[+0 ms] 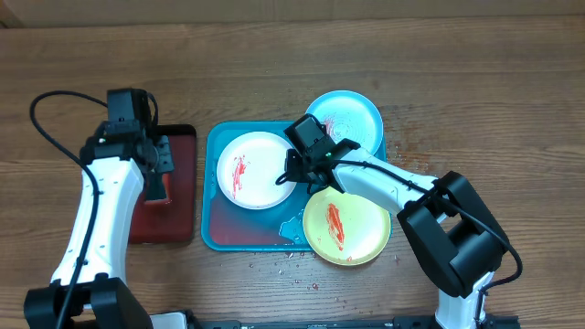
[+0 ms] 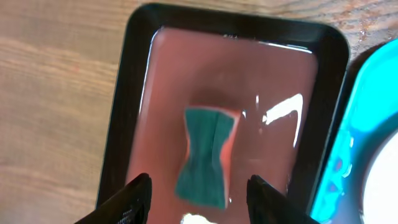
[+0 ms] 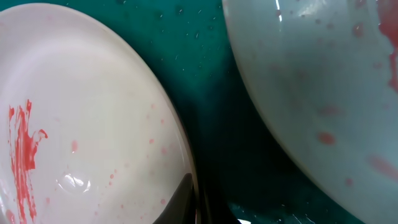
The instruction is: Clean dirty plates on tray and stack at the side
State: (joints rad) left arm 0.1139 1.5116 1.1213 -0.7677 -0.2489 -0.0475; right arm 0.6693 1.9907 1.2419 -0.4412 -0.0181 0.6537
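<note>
Your landmark is the turquoise tray (image 1: pixel 219 233) at the middle of the worktop (image 1: pixel 475 91). The white plate (image 1: pixel 260 155) lies inside it, toward its left half, with a red smear left of the plate's centre. The light blue plate (image 1: pixel 352 114) sits over the tray's far right corner and the yellow-green plate (image 1: pixel 361 233) over its near right corner; both hang past the rim and both carry red sauce.

Your right end effector (image 1: pixel 294 172) is inside the tray at the white plate's right edge. The right wrist view shows two dark fingers (image 3: pixel 186 200), one on each side of that rim, but you cannot tell whether they are pinching.

Left of the tray, just beside it, stands a dark red tray (image 2: pixel 124 93) holding liquid and a green sponge (image 2: pixel 207 155). Your left end effector (image 2: pixel 199 186) hangs above the sponge with its fingers partly open, gripping nothing.
</note>
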